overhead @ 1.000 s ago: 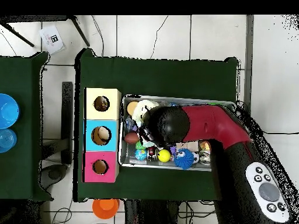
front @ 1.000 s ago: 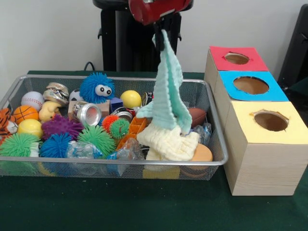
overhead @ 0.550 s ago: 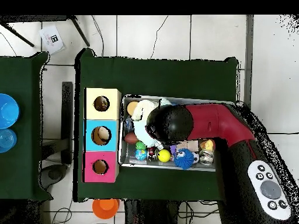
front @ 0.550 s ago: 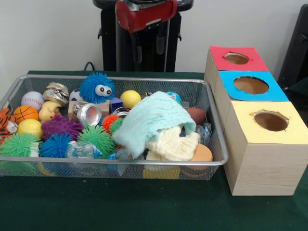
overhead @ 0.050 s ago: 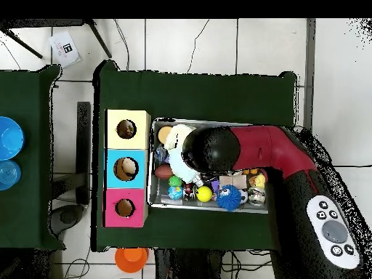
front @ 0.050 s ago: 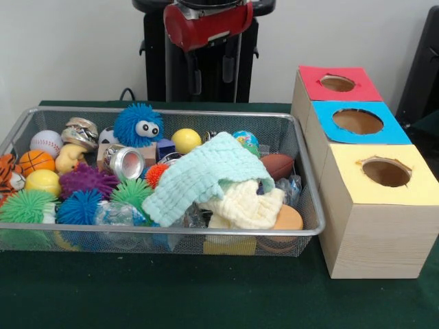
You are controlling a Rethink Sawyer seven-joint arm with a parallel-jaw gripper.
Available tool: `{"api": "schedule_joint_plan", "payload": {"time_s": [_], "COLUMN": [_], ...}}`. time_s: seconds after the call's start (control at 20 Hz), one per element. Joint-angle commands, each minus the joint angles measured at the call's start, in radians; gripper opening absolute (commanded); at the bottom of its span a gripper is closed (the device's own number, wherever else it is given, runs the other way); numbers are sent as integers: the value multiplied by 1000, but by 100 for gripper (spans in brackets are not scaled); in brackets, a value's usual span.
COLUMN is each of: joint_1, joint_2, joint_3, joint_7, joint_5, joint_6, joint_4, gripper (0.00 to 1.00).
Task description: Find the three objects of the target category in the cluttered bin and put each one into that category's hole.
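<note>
The gripper (front @ 0.050 s ago: 211, 68) hangs empty above the bin (front @ 0.050 s ago: 310, 219), fingers spread apart. Below it the mint cloth (front @ 0.050 s ago: 206, 175) lies slumped over a cream cloth (front @ 0.050 s ago: 247, 205) (both inside the bin, right of centre). Three boxes (front @ 0.050 s ago: 374, 205) with holes stand beside the bin.

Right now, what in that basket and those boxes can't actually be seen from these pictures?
- Under the mint cloth: front view, it drapes over the cream cloth and whatever lies beneath.
- Middle of the wire bin: overhead view, the red arm covers it.
- Inside the yellow box: front view shows only brown cardboard through the hole.
- The pincer: its tips are dark against the black pedestal, so open or shut is unclear.
</note>
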Motion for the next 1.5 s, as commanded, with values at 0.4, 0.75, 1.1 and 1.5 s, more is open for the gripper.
{"api": "schedule_joint_plan", "payload": {"time_s": [0.4,0.75,1.1,1.5], "joint_1": [-88,-109,-116,-129], "joint_2": [98,163,288,370], "joint_3": [64,76,89,112], "joint_7": [93,59,-13,-76], "joint_5": [107,115,110,103], "joint_6": [-315,-405,-341,-249], "joint_4": [-23,-29,-77,-92], "gripper": [100,100,100,100]}}
